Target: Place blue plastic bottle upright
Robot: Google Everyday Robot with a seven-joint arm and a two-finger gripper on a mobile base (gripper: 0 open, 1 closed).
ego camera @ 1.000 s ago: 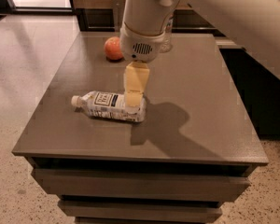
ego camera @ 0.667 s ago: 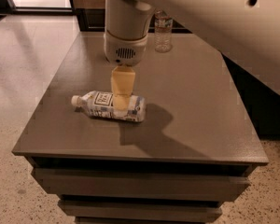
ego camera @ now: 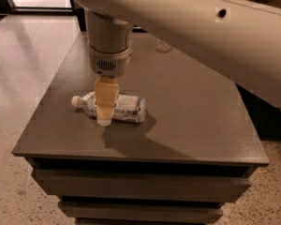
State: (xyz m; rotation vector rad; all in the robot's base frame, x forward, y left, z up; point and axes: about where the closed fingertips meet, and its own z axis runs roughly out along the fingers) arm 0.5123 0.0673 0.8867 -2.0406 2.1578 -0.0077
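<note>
The blue plastic bottle (ego camera: 129, 108) lies on its side on the grey table (ego camera: 196, 107), left of the middle, with its white cap (ego camera: 76, 100) pointing left. My gripper (ego camera: 105, 112) hangs straight down from the big cream arm and sits low over the bottle's middle, its yellowish front part covering the label down to the tabletop. The bottle's middle is hidden behind the gripper.
The base of another clear bottle (ego camera: 163, 46) stands at the back of the table, mostly hidden by the arm. The table's front edge (ego camera: 140, 158) is close below the bottle, with drawers under it. Speckled floor (ego camera: 23, 60) lies to the left.
My gripper has moved left along the lying bottle, from its right end to its middle, and lower. The bottle has not moved. The arm now covers the back of the table.
</note>
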